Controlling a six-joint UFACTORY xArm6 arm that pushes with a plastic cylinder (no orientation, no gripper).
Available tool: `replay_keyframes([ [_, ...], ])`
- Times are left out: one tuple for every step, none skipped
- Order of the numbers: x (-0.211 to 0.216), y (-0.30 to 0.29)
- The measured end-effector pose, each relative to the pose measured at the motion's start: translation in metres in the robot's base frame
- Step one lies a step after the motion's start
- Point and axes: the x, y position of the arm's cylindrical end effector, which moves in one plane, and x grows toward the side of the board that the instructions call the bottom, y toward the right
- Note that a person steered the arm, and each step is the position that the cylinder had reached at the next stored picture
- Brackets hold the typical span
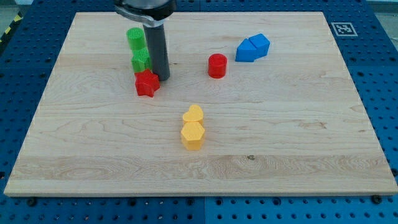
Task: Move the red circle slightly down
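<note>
A pale wooden surface is seen lying on a blue pegboard, and it carries every block. The dark rod is lowered at the view's upper left, and my tip is set down just beside the red star, below two green blocks stacked along the view's vertical; whether the tip is touching the star cannot quite be told. No gripper is fitted, so nothing can be spread, pressed together or pinched: blocks are only pushed. Two blue blocks lie touching at the upper right, and two yellow blocks near the middle. The red circle, a short upright cylinder, stands alone between the star and the blue pair, well apart from my tip. It is judged light, stiff and free to slide on the smooth wood. Contact is best made on its far side, centred, since an off-centre push would likely make it roll off sideways.
</note>
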Motion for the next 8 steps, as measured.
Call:
replay_keyframes([
  [0.0,0.032],
  [0.003,0.08],
  [0.004,0.124],
  [0.006,0.162],
  [-0.002,0.178],
  [-0.022,0.174],
  [-0.04,0.169],
  [-0.048,0.169],
])
